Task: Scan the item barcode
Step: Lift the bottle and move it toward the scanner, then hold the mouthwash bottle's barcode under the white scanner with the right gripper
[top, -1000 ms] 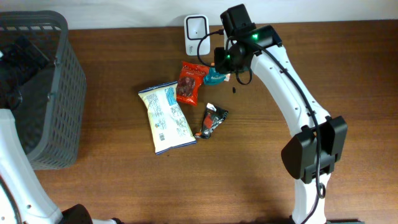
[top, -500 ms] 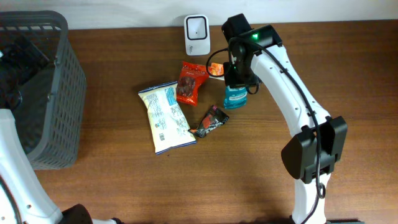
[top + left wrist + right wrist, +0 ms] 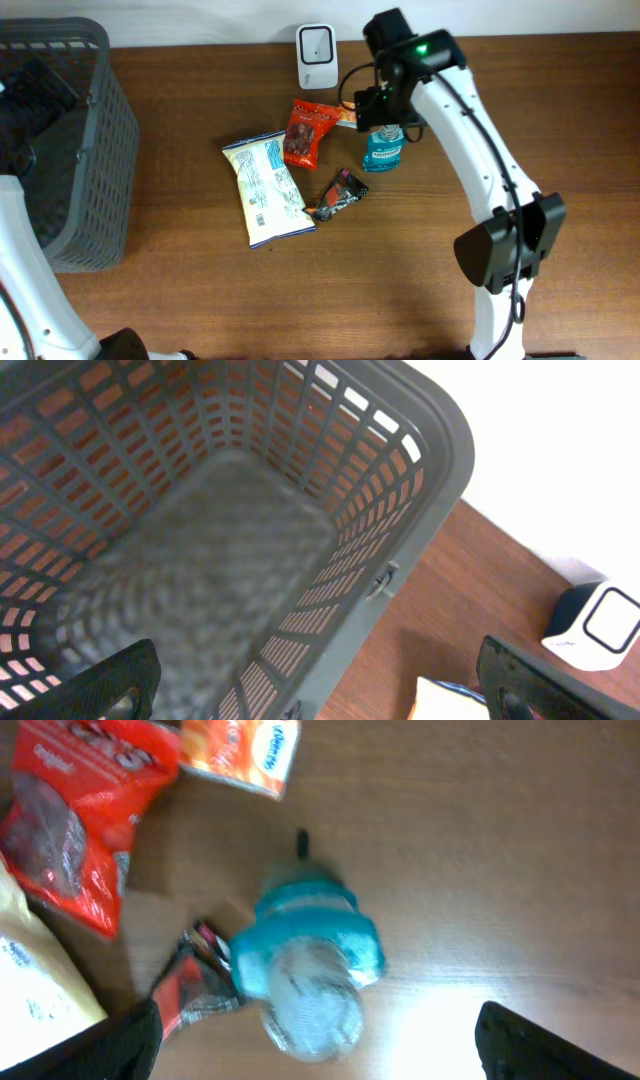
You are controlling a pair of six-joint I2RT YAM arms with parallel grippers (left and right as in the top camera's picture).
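Teal bottle (image 3: 310,945) below wide-spread right claw (image 3: 318,1038)

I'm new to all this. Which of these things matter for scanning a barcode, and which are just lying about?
Part of the job: the white scanner; the teal bottle, standing on the table below the open right gripper.

Lying about, perhaps waiting their turn: the red snack bag; the white and green bag; the black wrapper; the orange packet; the grey basket.
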